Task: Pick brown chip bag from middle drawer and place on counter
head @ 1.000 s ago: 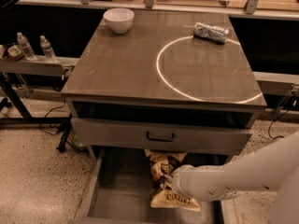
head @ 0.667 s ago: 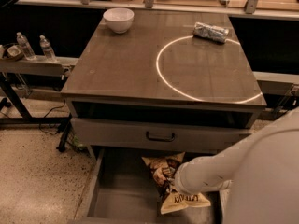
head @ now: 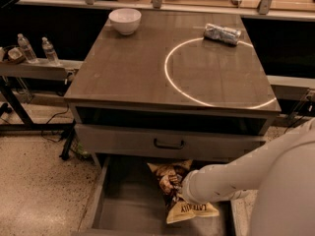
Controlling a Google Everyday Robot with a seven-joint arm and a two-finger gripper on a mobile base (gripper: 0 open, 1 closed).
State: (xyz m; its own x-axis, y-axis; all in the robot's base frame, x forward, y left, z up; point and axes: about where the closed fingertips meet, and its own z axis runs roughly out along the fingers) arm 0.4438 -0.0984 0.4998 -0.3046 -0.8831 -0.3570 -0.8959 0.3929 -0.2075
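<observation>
At 6 o'clock, the tool [head: 191, 194] is over the bag [head: 167, 176] in the open drawer [head: 128, 205] below the desk [head: 133, 68]; its grip cannot be told.

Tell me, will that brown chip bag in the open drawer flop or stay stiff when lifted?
Probably floppy: the long dark-brown chip bag with tan ends looks crinkled, so its ends may sag. Likely light for its size, being a snack bag. Its film could slip; the robot's tool sits at its middle, over the shallow grey metal drawer.
</observation>
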